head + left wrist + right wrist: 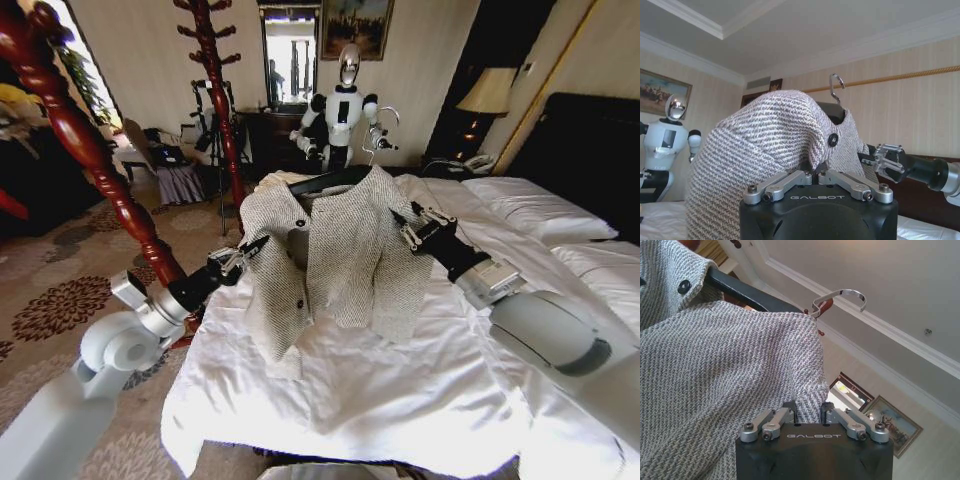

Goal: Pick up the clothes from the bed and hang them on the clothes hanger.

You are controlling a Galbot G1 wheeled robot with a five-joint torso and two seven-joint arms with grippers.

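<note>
The clothes (335,255), a grey-beige herringbone jacket with dark buttons, hang on the black clothes hanger (330,181) just above the bed (400,390) with its white duvet. My left gripper (262,243) is shut on the jacket's left shoulder edge, and my right gripper (398,218) is shut on its right edge. In the left wrist view the jacket (760,155) drapes over the hanger (834,113), whose silver hook (838,88) sticks up; my left gripper (812,172) is under the cloth. The right wrist view has the jacket (720,375), the hanger (747,291) and my right gripper (809,407).
A red-brown wooden coat stand (85,160) rises close on the left, beside my left arm, and another (218,90) stands behind the jacket. Another robot (344,110) stands at the far wall. White pillows (545,212) and a dark headboard (590,150) lie to the right.
</note>
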